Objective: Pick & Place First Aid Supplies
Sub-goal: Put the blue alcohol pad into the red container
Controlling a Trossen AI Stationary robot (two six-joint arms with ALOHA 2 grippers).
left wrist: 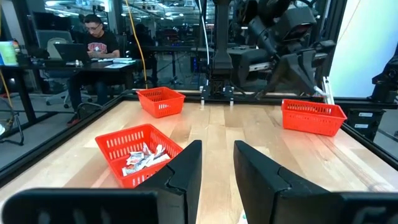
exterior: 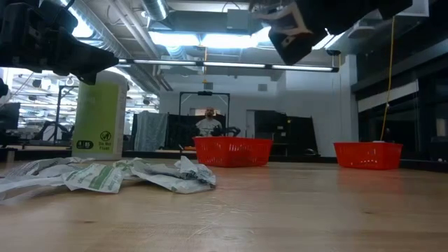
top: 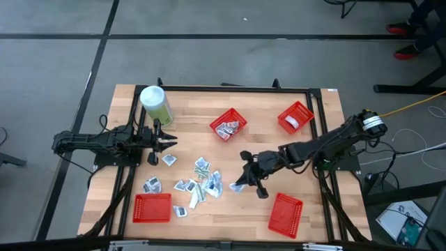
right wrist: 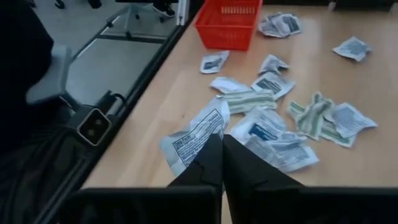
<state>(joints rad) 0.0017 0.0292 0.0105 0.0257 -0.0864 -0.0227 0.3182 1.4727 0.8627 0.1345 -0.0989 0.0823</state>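
- While the left arm waits at the table's left edge, its gripper sits just below the green canister, and its fingers stand a narrow gap apart with nothing between them.
- Near the table's middle, the right gripper hangs above the wood with its fingers pressed together on the corner of a white packet.
- That packet, printed with dark text, dangles from the fingertips; in the high view it shows as a pale scrap just beside the gripper, at the right end of the heap.
- Most of the loose packets lie scattered on the wood left of the right gripper, some with green marks, some with blue.
- One red basket at the back centre holds several packets; its neighbour at the back right holds something white.
- Two more red baskets lie at the front, one on the left and one on the right.
- Beyond the table, a person sits at a desk.
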